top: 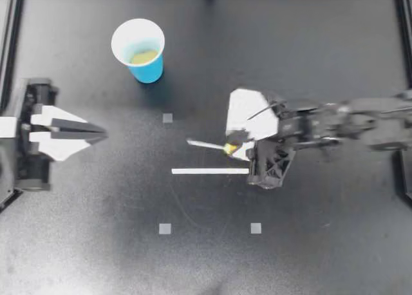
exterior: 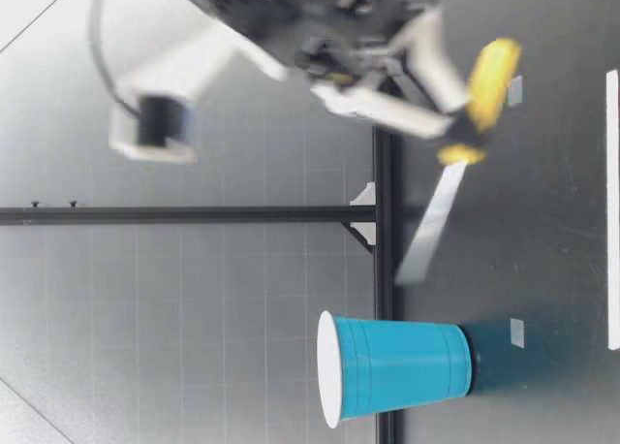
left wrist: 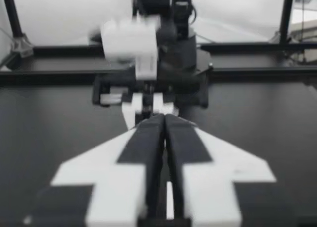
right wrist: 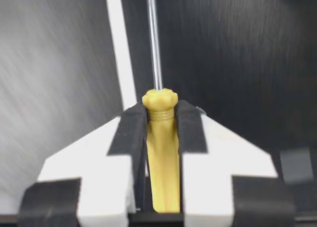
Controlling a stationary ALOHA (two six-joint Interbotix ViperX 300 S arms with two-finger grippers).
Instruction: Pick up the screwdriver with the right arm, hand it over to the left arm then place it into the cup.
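Wide black table (top: 322, 256) under the overhead camera, and everything gets placed off the blue cup (top: 149, 69).

Biggest player first: my right arm (top: 360, 121) reaches in from the right edge, well to the cup's right and on the side of it nearer the low camera. At its end, my right gripper (top: 237, 142) is clamped on the screwdriver (top: 207, 144). The right wrist view shows it plainly: the yellow handle of the screwdriver (right wrist: 162, 152) is squeezed between both dark pads (right wrist: 130, 133), its collar just past the fingertips and the steel shaft running straight ahead.

Across the way, my left gripper (top: 96, 134) sits to the cup's left, also nearer the low camera than the cup. Its fingers are pressed together tip to tip. The left wrist view confirms that, with the pads (left wrist: 148, 138) meeting in a thin seam.

The cup itself stands upright, white rim open to the camera above.

Now the screwdriver. From above, its shaft points away from my right gripper toward the cup's side of the table, with the tip well apart from the cup. In the low view the shaft of the screwdriver (exterior: 433, 221) slants toward the cup (exterior: 397, 366) without touching it. Whether it is clear of the table I cannot tell.

A white strip (top: 209, 171) lies flat just beside the shaft, farther from the cup than the shaft is.

Smallest of all are four pale square markers: two on the cup's side of the strip, two (top: 165, 228) (top: 255, 228) well beyond it.
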